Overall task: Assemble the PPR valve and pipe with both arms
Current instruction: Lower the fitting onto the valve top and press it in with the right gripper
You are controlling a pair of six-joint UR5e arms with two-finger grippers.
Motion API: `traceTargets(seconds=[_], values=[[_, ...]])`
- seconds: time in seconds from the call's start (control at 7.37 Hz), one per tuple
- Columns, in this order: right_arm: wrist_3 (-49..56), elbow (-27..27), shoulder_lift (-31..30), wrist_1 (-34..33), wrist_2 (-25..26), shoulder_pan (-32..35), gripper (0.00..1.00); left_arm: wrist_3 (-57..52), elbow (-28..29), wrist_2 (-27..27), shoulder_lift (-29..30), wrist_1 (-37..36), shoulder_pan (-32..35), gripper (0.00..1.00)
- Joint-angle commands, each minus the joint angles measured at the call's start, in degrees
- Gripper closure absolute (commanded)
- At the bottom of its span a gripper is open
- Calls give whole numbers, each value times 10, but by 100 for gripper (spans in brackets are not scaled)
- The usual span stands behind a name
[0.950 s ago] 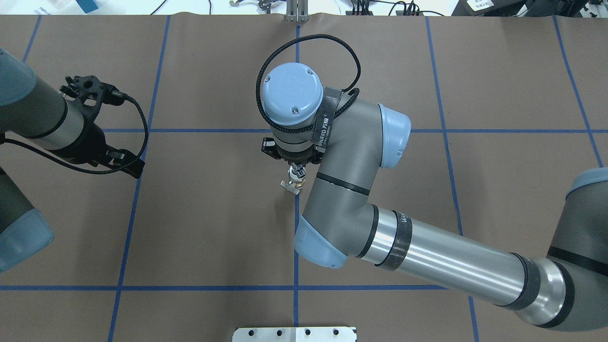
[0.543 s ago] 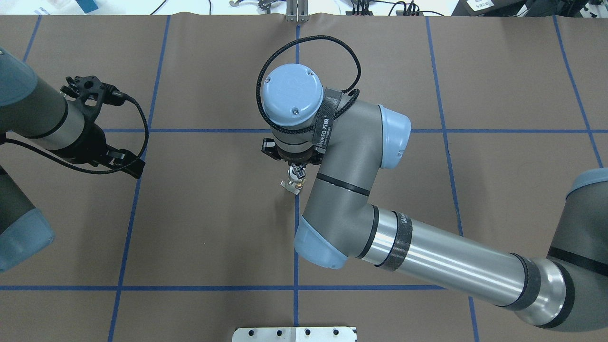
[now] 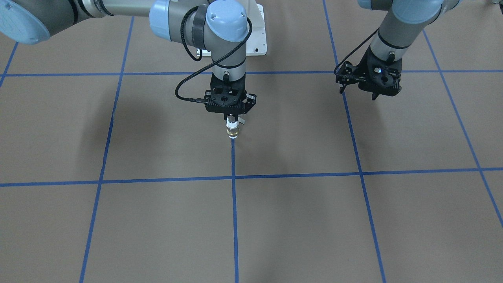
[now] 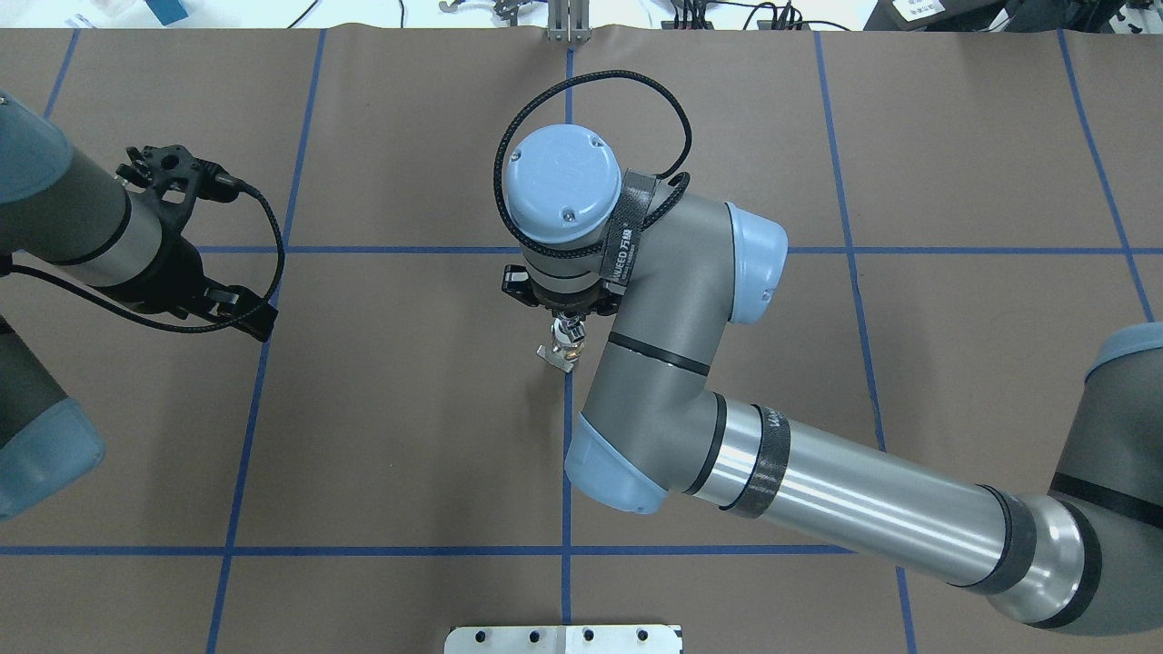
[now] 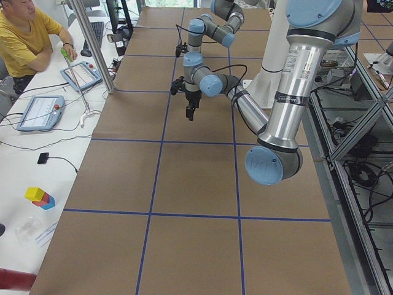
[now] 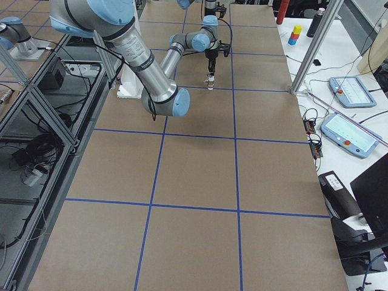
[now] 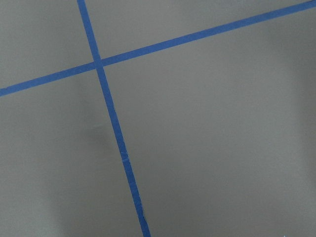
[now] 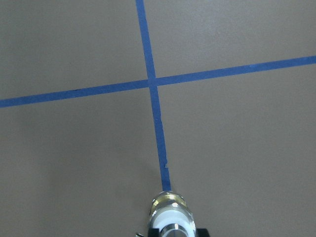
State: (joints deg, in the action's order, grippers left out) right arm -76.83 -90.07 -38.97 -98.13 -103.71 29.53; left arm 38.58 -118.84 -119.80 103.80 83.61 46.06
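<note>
Right end effector (image 3: 232,117), clamped on the PPR valve (image 3: 232,129) below it, barely shifts; left end effector (image 3: 366,84), wide open, hangs well aside: mating unstarted.

brown table (image 4: 409,436), blue tape grid (image 4: 409,550), white desk (image 5: 21,184)

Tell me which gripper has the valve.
The right gripper: it is shut on the PPR valve, held upright. The left gripper hangs aside, with nothing seen in it.

Overhead from behind, front camera facing back, two end cameras along the table (image 6: 194,176), wrist cameras close, downward.
</note>
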Motion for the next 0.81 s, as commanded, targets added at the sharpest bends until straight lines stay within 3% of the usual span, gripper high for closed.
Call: traceTargets(seconds=[0.0, 0.14, 0.68], values=[[-2, 1, -5, 9, 1, 0, 8, 0, 2, 0, 0, 1, 0, 1], [-2, 0, -7, 9, 1, 0, 2, 0, 2, 0, 0, 1, 0, 1], [-2, -1, -8, 8, 1, 0, 1, 0, 0, 0, 1, 1, 1, 1]])
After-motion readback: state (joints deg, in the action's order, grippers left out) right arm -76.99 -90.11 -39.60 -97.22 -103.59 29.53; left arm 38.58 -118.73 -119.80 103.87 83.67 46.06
